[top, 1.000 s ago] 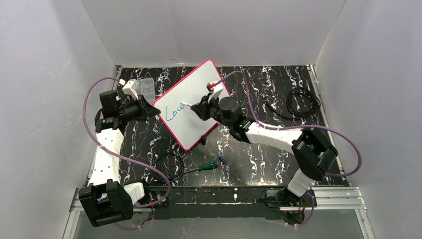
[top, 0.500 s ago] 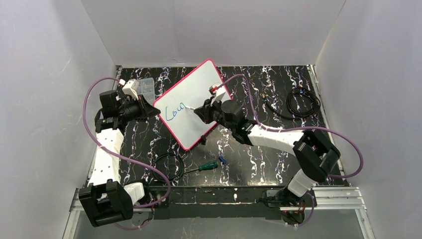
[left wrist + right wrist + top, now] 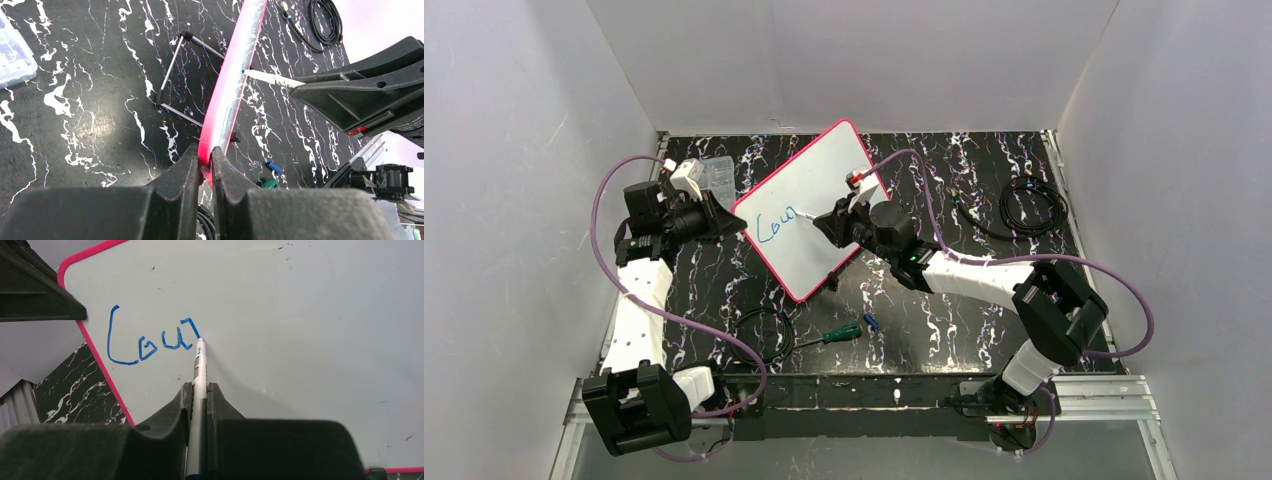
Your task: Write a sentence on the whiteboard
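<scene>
The whiteboard [image 3: 809, 205], white with a pink-red frame, stands tilted on the black marbled table. My left gripper [image 3: 732, 222] is shut on its left edge; in the left wrist view the pink rim [image 3: 227, 95] runs between the jaws of that gripper [image 3: 206, 160]. My right gripper [image 3: 829, 222] is shut on a white marker [image 3: 199, 390], whose tip touches the board [image 3: 300, 315]. The sentence [image 3: 150, 342] is blue handwriting reading roughly "Cour", with the marker tip at the end of the last stroke. It shows small [image 3: 776, 222] from above.
A clear plastic box [image 3: 714, 175] sits behind the left gripper. A green-handled screwdriver [image 3: 839, 335] and a blue cap [image 3: 870, 322] lie near the front, beside a black cable loop [image 3: 759, 335]. A coiled black cable [image 3: 1029, 205] lies at the right.
The right gripper moved the marker rightward along the board, adding a stroke after "Cou". The left gripper and the board kept still.
</scene>
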You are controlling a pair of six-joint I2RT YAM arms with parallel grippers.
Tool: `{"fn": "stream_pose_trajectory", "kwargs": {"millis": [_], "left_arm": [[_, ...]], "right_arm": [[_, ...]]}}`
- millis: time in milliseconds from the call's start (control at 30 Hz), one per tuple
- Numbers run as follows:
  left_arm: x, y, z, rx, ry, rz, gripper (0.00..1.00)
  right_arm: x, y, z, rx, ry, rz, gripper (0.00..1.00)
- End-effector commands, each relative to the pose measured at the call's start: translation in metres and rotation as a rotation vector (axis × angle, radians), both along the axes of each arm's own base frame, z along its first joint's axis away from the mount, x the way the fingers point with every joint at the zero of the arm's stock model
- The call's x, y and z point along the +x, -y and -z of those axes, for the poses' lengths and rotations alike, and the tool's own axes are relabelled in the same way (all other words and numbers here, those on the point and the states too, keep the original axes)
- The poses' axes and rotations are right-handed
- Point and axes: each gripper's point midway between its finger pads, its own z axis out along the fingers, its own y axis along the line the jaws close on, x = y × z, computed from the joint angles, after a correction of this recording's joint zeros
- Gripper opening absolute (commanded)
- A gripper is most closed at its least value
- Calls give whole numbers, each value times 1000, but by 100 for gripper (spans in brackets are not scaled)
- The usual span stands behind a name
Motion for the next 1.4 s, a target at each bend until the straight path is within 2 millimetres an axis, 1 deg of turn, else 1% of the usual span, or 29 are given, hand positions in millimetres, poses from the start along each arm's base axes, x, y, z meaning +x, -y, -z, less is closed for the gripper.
{"fn": "stream_pose_trajectory", "kwargs": {"millis": [0, 267, 600, 700, 1133, 1367], "left_arm": [[-3, -3, 2, 40, 15, 4, 0], [-3, -3, 2, 40, 16, 4, 0], [-3, -3, 2, 38, 12, 4, 0], [-3, -3, 2, 39, 14, 4, 0], [-2, -3, 2, 41, 13, 3, 0], [-2, -3, 2, 41, 12, 3, 0]], "right_arm": [[7, -5, -28, 82, 51, 5, 1], [12, -10, -30, 87, 56, 10, 1], [16, -12, -38, 109, 72, 22, 1], [20, -10, -39, 111, 73, 41, 1], [28, 0, -29, 94, 49, 90, 1], [24, -8, -32, 99, 54, 39, 1]]}}
